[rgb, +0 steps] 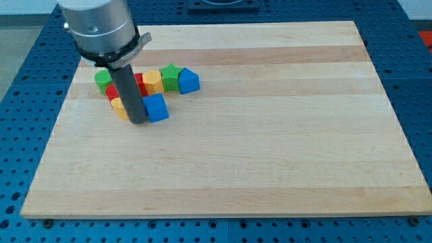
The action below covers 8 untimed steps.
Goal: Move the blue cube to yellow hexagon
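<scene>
The blue cube (156, 108) lies on the wooden board (270, 135) in the upper left area. My tip (137, 121) rests right against the cube's left side. The yellow hexagon (153, 82) lies just above the cube, in a row of blocks. A second yellow block (119, 107) lies left of my tip, partly hidden behind the rod.
A green block (103, 79) is at the row's left end. A red block (140, 82) sits partly behind the rod, left of the yellow hexagon. A green block (171, 77) and a second blue block (189, 81) follow on the right.
</scene>
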{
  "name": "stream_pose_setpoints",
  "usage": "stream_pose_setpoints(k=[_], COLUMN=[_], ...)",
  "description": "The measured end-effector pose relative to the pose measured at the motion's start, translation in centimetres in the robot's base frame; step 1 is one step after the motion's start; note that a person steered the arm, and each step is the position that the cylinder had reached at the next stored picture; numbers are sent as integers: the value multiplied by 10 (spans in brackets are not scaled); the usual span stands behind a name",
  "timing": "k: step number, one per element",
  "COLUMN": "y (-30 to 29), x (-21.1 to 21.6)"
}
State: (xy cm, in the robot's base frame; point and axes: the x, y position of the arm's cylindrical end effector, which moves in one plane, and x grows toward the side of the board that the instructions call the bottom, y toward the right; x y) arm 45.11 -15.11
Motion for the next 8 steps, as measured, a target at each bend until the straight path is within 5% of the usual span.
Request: stream_pose_setpoints(k=[2,8], y=[10,39], x=[48,-67])
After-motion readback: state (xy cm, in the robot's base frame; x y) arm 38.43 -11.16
